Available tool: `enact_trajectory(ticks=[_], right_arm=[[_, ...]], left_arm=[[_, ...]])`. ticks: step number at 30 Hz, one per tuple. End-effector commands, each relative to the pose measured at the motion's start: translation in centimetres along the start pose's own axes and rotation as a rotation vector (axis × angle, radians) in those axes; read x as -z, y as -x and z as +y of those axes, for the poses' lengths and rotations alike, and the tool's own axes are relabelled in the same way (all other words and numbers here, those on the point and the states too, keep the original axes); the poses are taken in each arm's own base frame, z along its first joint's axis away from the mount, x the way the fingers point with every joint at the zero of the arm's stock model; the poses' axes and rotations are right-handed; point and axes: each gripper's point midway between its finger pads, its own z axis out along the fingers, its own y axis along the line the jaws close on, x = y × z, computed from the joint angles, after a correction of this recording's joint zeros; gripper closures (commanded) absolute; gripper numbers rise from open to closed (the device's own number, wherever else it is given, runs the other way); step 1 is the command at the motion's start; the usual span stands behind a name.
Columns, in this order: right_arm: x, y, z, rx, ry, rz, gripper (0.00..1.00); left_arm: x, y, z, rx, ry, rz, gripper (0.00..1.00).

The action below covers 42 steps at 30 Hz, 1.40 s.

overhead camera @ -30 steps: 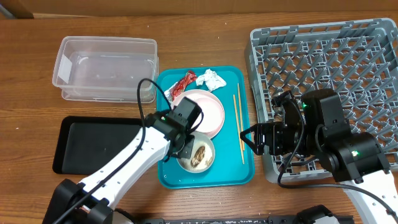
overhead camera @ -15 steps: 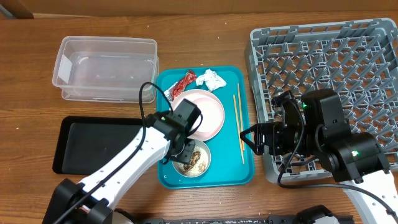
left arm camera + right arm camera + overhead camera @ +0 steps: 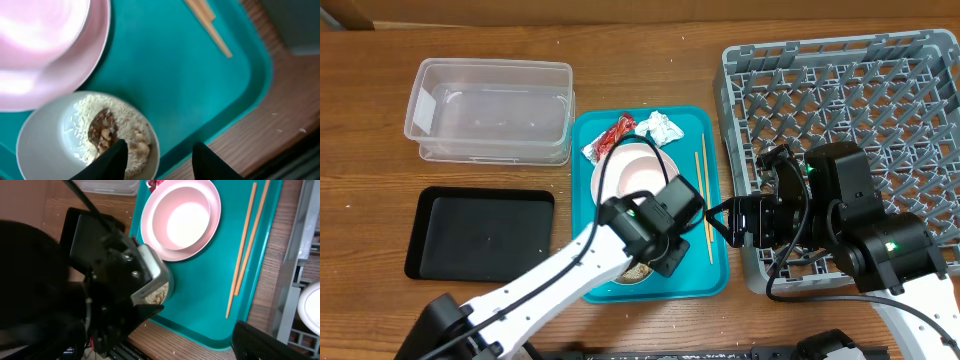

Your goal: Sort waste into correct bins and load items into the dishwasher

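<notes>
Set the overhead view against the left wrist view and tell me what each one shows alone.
Overhead only: clear tub, black tray, grey rack, red wrapper, tissue. Left wrist only: the food scraps plainly seen inside the white bowl. Both: teal tray, pink plate, chopsticks.

Ovhd top-down; wrists close — share teal tray [image 3: 688, 130]

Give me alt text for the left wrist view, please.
The left tool, fingers apart, hangs over the edge of a white bowl holding rice scraps, on a teal tray. A pink plate lies upper left, chopstick ends upper right.
</notes>
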Motion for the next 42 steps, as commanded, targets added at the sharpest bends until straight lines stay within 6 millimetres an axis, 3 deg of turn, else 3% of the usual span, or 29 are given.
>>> enact_trajectory(ticks=[1, 7, 13, 20, 28, 30, 35, 39, 42], right_arm=[[0.4, 0.3, 0.4, 0.02, 0.0, -0.017, 0.05], [0.4, 0.3, 0.4, 0.02, 0.001, -0.017, 0.05], [0.4, 0.3, 0.4, 0.02, 0.0, -0.017, 0.05], [0.4, 0.7, 0.5, 0.027, 0.004, -0.03, 0.05], [0.4, 0.7, 0.5, 0.029, 0.005, -0.033, 0.04], [0.4, 0.7, 0.5, 0.029, 0.005, -0.032, 0.04], [0.4, 0.7, 0.5, 0.029, 0.005, -0.032, 0.02], [0.4, 0.7, 0.5, 0.029, 0.005, -0.032, 0.01], [0.4, 0.6, 0.5, 0.027, 0.003, -0.029, 0.01]], left_arm=[[-1.6, -0.5, 2.0, 0.128, 0.119, 0.019, 0.56], [-4.3, 0.4, 0.8, 0.138, 0.079, 0.031, 0.56], [-6.7, -1.4, 1.1, 0.136, 0.106, 0.137, 0.62], [-6.7, -1.4, 1.1, 0.135, 0.111, 0.14, 0.84], [-3.6, -0.5, 1.4, 0.149, 0.121, 0.076, 0.91], [-2.8, -1.0, 1.9, 0.148, 0.147, 0.079, 0.96], [-1.0, -2.8, 2.6, 0.192, 0.176, 0.118, 0.96], [1.6, -2.8, 2.4, 0.247, 0.136, 0.059, 0.96], [4.3, -3.0, 3.5, 0.332, 0.121, 0.002, 0.96]])
